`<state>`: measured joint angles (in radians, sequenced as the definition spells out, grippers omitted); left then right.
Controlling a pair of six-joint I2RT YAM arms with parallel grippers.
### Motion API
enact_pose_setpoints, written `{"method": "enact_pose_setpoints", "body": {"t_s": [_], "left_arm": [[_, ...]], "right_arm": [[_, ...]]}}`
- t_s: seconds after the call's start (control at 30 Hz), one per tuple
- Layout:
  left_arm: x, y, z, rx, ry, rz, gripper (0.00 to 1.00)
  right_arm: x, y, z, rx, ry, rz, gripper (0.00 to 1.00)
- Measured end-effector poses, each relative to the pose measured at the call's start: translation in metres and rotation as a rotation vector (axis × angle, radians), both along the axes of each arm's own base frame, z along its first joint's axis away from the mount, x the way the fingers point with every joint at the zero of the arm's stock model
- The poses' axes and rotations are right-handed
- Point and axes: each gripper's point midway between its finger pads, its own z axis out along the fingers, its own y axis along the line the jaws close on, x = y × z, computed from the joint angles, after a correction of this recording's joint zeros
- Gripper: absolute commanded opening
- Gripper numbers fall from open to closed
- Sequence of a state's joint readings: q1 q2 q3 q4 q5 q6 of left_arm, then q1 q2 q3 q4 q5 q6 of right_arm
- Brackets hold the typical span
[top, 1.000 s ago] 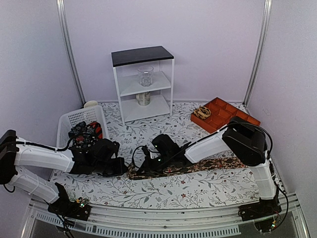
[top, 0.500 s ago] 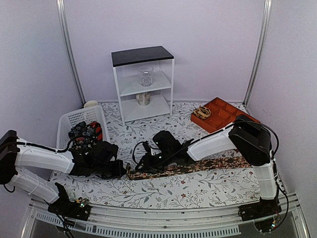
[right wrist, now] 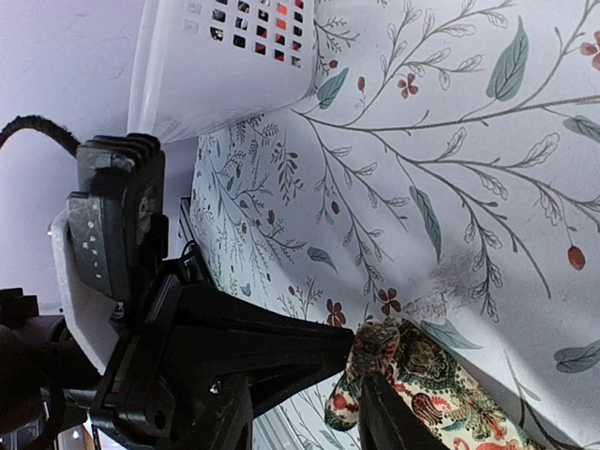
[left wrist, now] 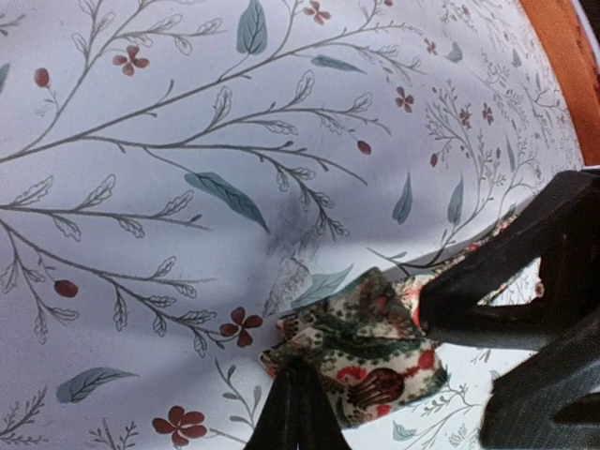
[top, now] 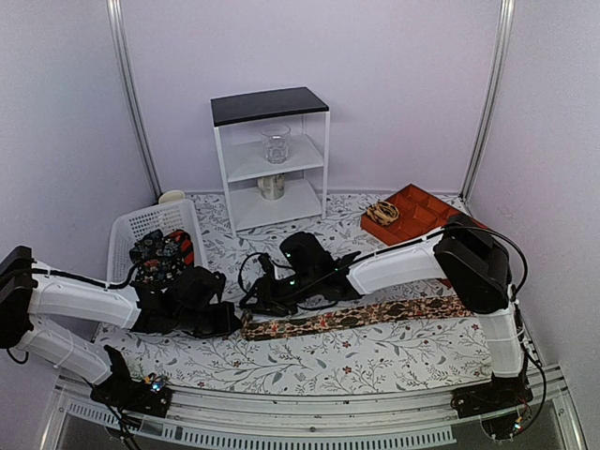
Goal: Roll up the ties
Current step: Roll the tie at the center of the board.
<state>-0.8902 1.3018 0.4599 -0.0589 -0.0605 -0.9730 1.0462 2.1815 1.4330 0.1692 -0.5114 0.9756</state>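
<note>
Where the brown floral tie (top: 356, 317) ends at its left, we see both grippers meeting over it. The tie lies flat across the near half of the patterned table (top: 309, 367), running rightward toward the right arm. In the left wrist view its folded end (left wrist: 366, 352) is bunched up slightly off the cloth. The left gripper (left wrist: 295, 380) has its fingers pressed together, nipping the edge of that fold. The right gripper (top: 253, 305) stands with its jaws spread; its fingertips hover above the fold and nothing sits between the jaws. Behind the left arm, a white basket (top: 127, 234) holds rolled ties (top: 164, 255), dark with some red. A white shelf (top: 272, 105) stands at the back, and an orange tray (top: 422, 214) sits to the right of it
</note>
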Motion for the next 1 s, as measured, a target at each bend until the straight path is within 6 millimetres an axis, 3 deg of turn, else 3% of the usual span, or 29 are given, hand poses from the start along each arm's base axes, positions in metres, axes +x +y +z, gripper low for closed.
{"method": "enact_pose_setpoints", "body": {"t_s": [0.33,0.6,0.7,0.9,1.0], "left_arm": [[0.001,-0.003,0.003,-0.013,-0.011,-0.005,0.0],[0.001,-0.004,0.002,-0.013,-0.011,-0.008,0.0],[0.001,-0.004,0.002,-0.013,-0.012,-0.009,0.0],[0.0,-0.005,0.001,-0.013,-0.01,-0.013,0.0],[-0.001,-0.006,0.001,-0.014,-0.009,-0.017,0.0]], "right_arm": [[-0.001,-0.003,-0.022,-0.089,0.045,0.001,0.4],[-0.003,-0.006,-0.026,-0.122,0.062,0.001,0.39],[-0.004,-0.007,-0.029,-0.133,0.068,0.001,0.33],[-0.005,-0.009,-0.032,-0.144,0.069,0.006,0.07],[-0.005,-0.009,-0.032,-0.145,0.067,0.008,0.0]]}}
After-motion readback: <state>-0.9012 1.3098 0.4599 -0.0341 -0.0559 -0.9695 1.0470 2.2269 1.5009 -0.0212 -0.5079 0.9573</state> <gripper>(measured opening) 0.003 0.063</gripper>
